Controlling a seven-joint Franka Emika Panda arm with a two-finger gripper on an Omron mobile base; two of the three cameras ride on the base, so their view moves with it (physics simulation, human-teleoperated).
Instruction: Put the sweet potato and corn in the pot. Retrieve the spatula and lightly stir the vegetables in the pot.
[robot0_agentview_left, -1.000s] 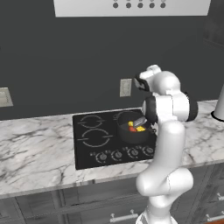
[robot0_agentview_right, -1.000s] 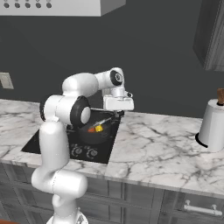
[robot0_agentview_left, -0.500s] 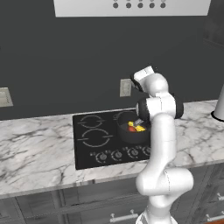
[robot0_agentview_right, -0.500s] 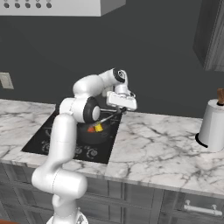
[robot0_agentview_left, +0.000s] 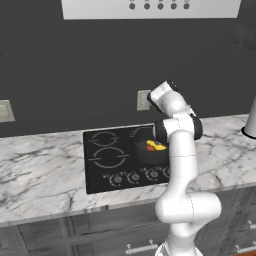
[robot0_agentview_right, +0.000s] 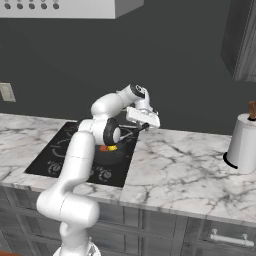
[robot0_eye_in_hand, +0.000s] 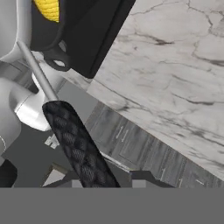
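The arm is leaning further over than a second ago, carrying the gripper up to about two o'clock of the pot. The spatula is slanting from the fingertips toward eight o'clock, down to the pot's rim. Whether the jaws are clamping its black handle or easing apart, I cannot tell. The corn and sweet potato are lying together inside the pot, so the stirring is probably ending.
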